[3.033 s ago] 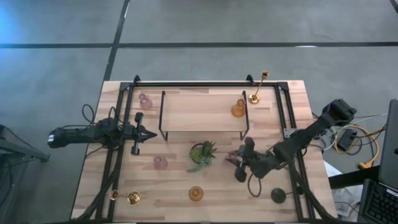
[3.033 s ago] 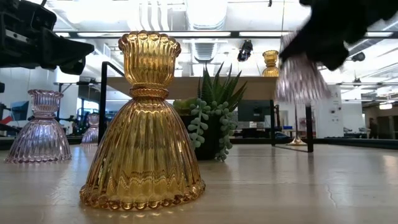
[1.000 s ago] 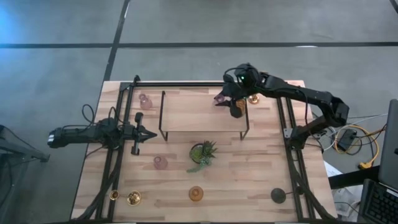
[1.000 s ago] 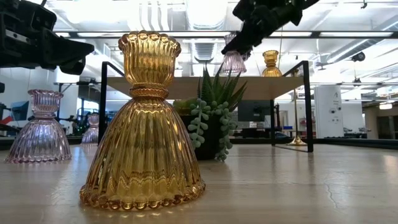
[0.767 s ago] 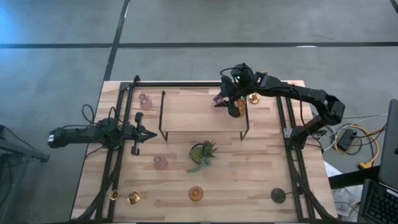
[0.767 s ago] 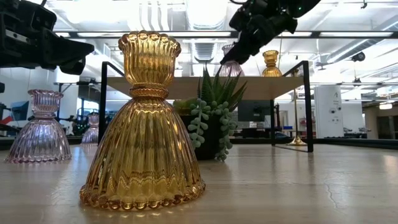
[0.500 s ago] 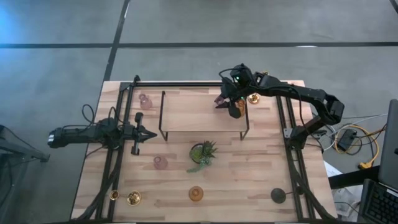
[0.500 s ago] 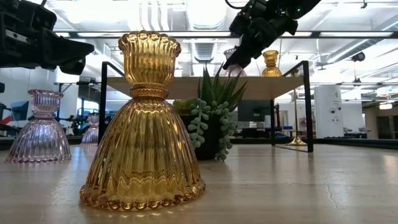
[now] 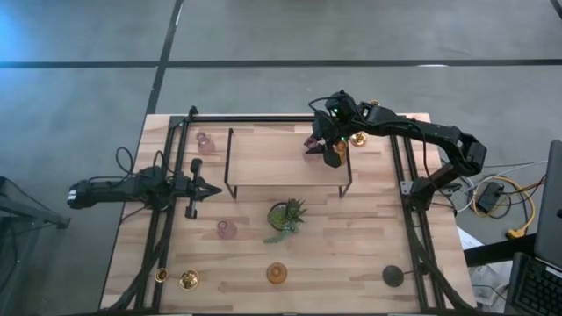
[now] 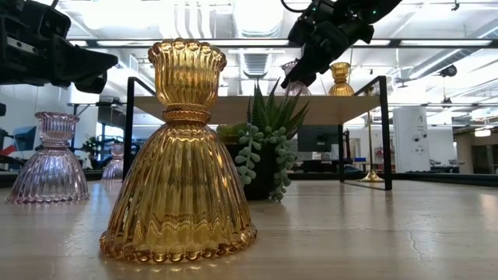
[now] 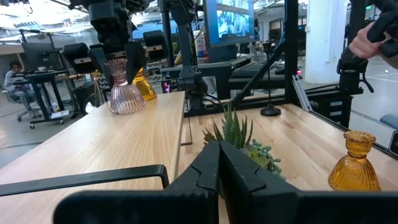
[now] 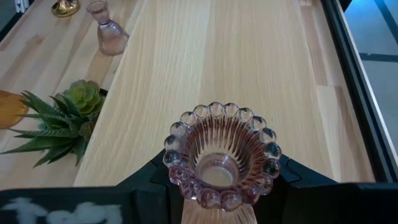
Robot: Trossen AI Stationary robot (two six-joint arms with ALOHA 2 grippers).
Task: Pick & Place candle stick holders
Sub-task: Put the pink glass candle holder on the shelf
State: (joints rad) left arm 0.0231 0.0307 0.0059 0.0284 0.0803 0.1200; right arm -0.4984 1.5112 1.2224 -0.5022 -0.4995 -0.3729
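Observation:
My right gripper [image 9: 316, 146] reaches over the right end of the raised wooden shelf [image 9: 272, 160], shut on a squat pink glass candle stick holder [image 11: 126, 93]. An amber glass holder [image 9: 339, 155] stands on the shelf just beside it, and a gold stick holder [image 9: 358, 138] stands on its round base to the right of the shelf. My left gripper [image 9: 214, 187] waits shut at the table's left side, pointing level. My right gripper pinches the pink holder's narrow waist, one finger [image 12: 287, 172] on each side. The fingers slant down from above and from the table's right. The holder stands upright with its wide base [image 11: 126, 109] down; it looks set on the shelf top.
On the table stand pink holders [image 9: 205, 142] [image 9: 226, 230], an amber one [image 9: 277, 273], two gold ones [image 9: 189, 280] [image 9: 162, 275] and a black one [image 9: 392, 276]. A spiky green plant [image 9: 286, 215] sits in front of the shelf. Black frame rails [image 9: 167, 219] run along both sides.
My right gripper has risen and moved across to the shelf with the pink holder, rolling slightly. The holder has stayed upright and stands higher than before.

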